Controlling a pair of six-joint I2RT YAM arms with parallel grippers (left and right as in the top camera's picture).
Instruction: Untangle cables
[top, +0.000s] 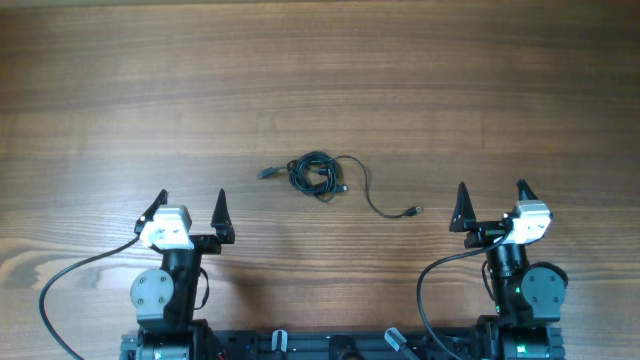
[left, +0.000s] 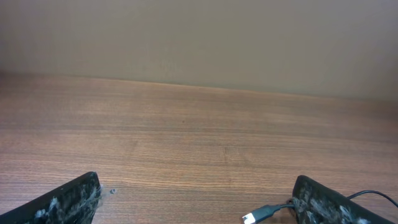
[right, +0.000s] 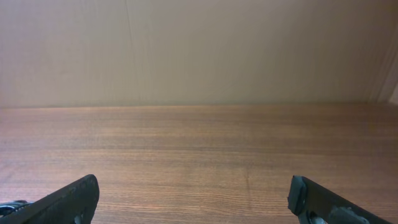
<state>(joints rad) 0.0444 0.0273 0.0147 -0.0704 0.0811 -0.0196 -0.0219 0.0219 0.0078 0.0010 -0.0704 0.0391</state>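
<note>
Overhead, the wooden table (top: 320, 60) shows grain running left to right. The cables (top: 315, 173) lie at its middle, between and just beyond the 2 arms: a small knot with 1 end plug (top: 265, 173) poking left and 1 loose strand (top: 385, 208) trailing right and toward the robot, so the long axis runs left-right. The left gripper (top: 190, 208) and right gripper (top: 491, 200) sit raised above the table near their bases, pointing away from the robot, both spread wide and holding nothing. From the left wrist, a plain beige wall (left: 199, 37) rises behind the table, and a white-tipped plug (left: 250, 217) lies just beside the right-hand finger. From the right wrist, wood grain fills the gap between the parted fingers (right: 68, 200).
</note>
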